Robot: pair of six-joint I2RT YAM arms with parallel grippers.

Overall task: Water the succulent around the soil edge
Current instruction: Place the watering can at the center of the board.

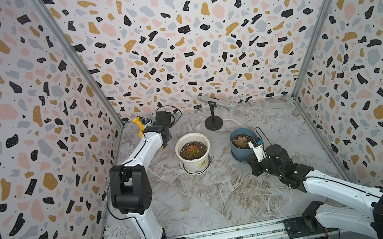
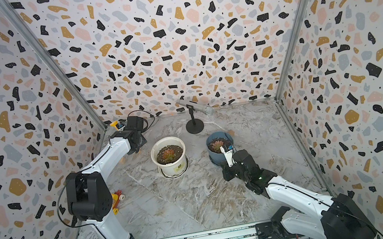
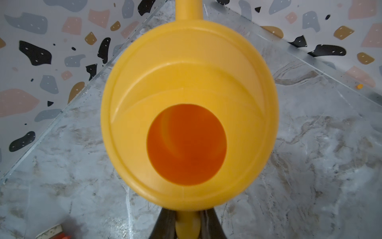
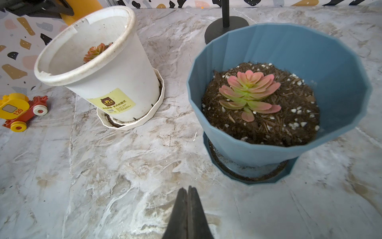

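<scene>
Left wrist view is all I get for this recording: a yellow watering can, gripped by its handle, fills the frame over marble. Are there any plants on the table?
Observer: Two. One succulent grows in a white pot mid-table, a second succulent in a blue pot to its right.
Operator: Is the can above either?
Observer: No. The watering can hangs left of the white pot, spout toward the far left corner.
Operator: And the right arm?
Observer: The right gripper is shut and empty, on the near side of the blue pot.
</scene>
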